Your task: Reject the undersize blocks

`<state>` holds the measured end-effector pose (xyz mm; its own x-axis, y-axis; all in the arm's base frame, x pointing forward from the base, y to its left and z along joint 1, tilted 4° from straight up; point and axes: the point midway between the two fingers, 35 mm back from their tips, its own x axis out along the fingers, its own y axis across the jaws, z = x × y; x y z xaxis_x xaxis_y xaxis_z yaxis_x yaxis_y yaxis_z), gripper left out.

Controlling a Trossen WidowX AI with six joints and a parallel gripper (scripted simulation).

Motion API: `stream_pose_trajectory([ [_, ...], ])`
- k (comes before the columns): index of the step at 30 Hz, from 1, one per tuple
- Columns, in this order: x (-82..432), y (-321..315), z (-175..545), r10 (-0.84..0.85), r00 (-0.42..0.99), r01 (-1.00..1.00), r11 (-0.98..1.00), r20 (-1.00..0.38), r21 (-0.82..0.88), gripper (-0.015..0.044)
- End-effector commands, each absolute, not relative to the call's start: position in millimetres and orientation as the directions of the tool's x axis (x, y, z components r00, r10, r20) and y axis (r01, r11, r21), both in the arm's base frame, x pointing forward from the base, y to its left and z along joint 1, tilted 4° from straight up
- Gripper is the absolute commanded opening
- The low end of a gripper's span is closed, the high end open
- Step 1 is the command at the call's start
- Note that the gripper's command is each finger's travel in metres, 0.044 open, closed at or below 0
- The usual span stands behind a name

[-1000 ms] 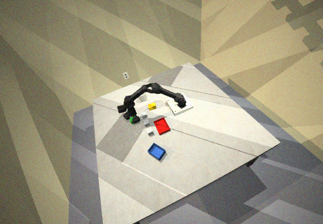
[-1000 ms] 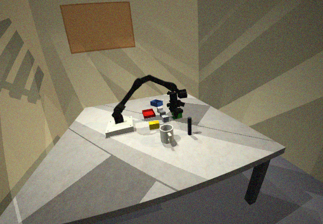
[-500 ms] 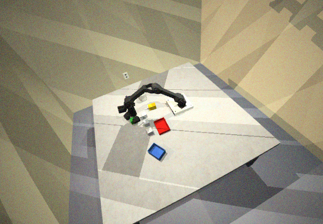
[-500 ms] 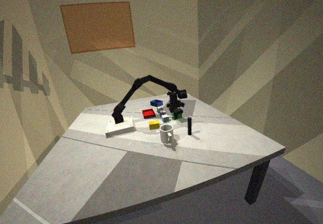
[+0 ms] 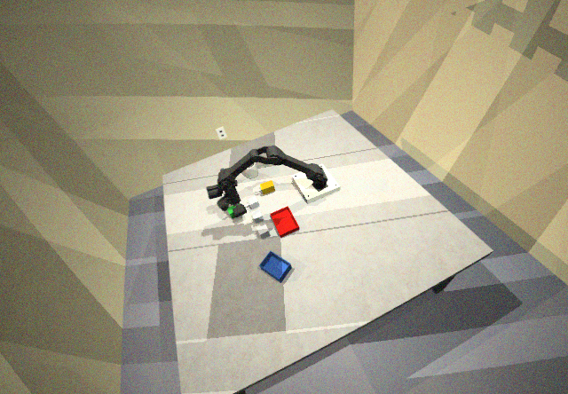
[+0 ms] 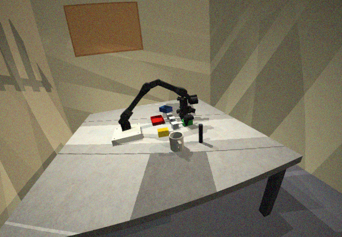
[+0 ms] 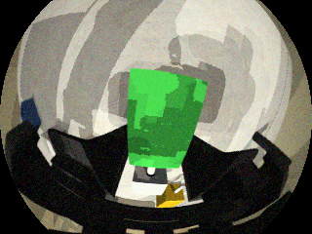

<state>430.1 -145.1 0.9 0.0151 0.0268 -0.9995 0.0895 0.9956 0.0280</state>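
My gripper point(image 5: 231, 208) point(image 6: 187, 120) point(image 7: 156, 128) is shut on the green GO gauge point(image 5: 231, 212) point(image 6: 188, 123) point(image 7: 166, 112), low beside the row of steel blocks. Three steel blocks show in the top view: a near one point(image 5: 263, 232), a middle one point(image 5: 257, 216) and a far one point(image 5: 253, 204). They also show in the exterior view as grey blocks point(image 6: 175, 125) point(image 6: 172, 119) point(image 6: 169, 116). In the wrist view the gauge's pale pin point(image 7: 150, 170) points at a grey block point(image 7: 137, 176); whether it is inside the hole I cannot tell. The red tray point(image 5: 285, 221) point(image 6: 157, 120) looks empty.
A yellow block-shaped piece point(image 5: 267, 186) point(image 6: 163, 132) point(image 7: 171, 197) with a pale pin lies near the steel blocks. A blue tray point(image 5: 275, 266) point(image 6: 165, 109) stands beyond the row. A mug point(image 6: 176, 141) and an upright black cylinder point(image 6: 200, 133) stand on the other side.
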Motion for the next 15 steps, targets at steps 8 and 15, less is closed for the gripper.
stream_pose_trajectory([
  [8, 425.5, -144.2, 3.9, 0.029, 0.026, 0.093, 0.995, -0.999, 0.032, 0.0000],
  [15, 426.0, -144.4, -1.2, 0.029, 0.019, 0.092, 0.995, -0.999, 0.030, 0.0000],
])
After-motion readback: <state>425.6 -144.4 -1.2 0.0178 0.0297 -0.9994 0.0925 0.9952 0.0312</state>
